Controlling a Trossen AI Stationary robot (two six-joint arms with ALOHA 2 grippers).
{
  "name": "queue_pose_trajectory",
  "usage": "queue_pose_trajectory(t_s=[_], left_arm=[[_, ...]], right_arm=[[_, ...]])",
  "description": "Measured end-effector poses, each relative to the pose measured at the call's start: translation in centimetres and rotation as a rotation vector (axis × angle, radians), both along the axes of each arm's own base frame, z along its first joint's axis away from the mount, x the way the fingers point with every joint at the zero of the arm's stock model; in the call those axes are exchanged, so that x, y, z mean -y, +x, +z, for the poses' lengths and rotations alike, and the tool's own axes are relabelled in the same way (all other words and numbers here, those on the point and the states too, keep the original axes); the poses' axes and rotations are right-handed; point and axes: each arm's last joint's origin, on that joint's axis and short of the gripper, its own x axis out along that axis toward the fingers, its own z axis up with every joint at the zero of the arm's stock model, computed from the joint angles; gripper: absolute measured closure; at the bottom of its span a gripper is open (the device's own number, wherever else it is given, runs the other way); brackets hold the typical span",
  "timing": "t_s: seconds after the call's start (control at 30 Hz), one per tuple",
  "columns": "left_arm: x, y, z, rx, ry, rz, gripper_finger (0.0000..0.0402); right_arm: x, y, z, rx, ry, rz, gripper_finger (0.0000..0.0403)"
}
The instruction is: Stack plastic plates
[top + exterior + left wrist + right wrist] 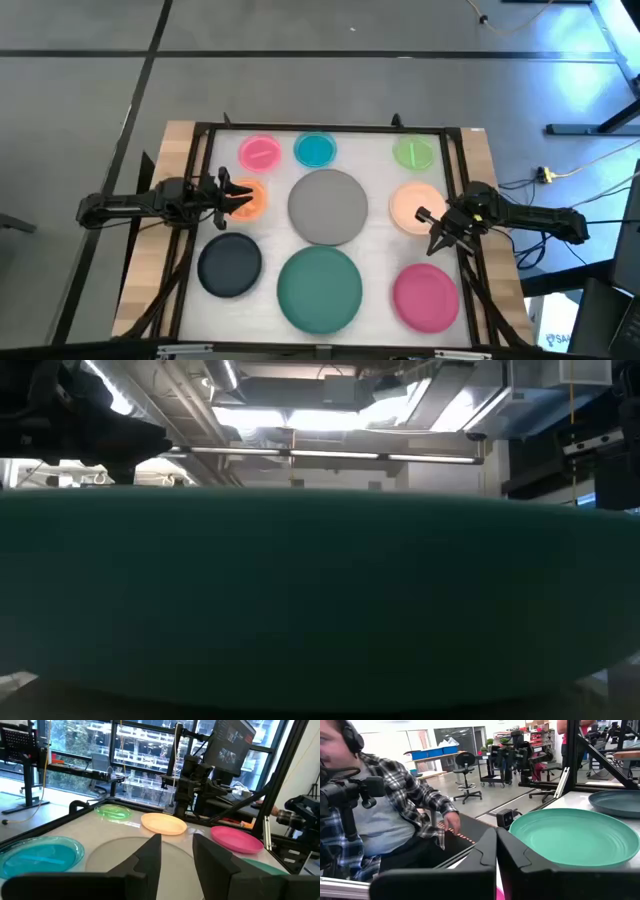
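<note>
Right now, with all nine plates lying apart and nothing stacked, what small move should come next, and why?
Probably lower the left gripper onto the small orange plate it hovers over and take it by the rim. No plate is held and none is stacked. The right gripper sits at the peach plate edge and looks nearly shut, so it is less ready.

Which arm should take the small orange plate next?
Left. The left gripper, fingers open, hovers right over the orange plate. The right gripper sits across the table by the peach plate.
</note>
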Motion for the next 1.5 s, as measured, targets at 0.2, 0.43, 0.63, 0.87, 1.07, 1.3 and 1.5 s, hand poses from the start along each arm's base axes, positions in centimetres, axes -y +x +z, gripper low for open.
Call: queue_pose_trajectory(t_s=[0.2, 0.43, 0.63, 0.87, 1.07, 1.3, 1.5], left_arm=[[0.00, 0.00, -0.01, -0.001, 0.000, 0.000, 0.0296], [0.00, 0.00, 0.00, 0.000, 0.000, 0.000, 0.0296], [0.00, 0.00, -0.01, -0.001, 0.000, 0.000, 0.0296], [0.00, 0.00, 0.00, -0.001, 0.000, 0.000, 0.0296], [0.00, 0.00, -0.01, -0.001, 0.000, 0.000, 0.0296], [-0.07, -0.03, 0.19, 0.016, 0.025, 0.028, 0.0296], [-0.20, -0.14, 0.86, 0.081, 0.050, 0.078, 0.0296]], right_arm=[[0.00, 0.00, 0.00, 0.000, 0.000, 0.000, 0.0400], [0.00, 0.00, 0.00, 0.000, 0.000, 0.000, 0.0400], [0.00, 0.00, 0.00, 0.000, 0.000, 0.000, 0.0400], [0.00, 0.00, 0.00, 0.000, 0.000, 0.000, 0.0400], [0.00, 0.00, 0.00, 0.000, 0.000, 0.000, 0.0400], [0.00, 0.00, 0.01, 0.002, -0.001, -0.002, 0.0400], [0.10, 0.12, 0.02, 0.023, -0.015, -0.056, 0.0400]])
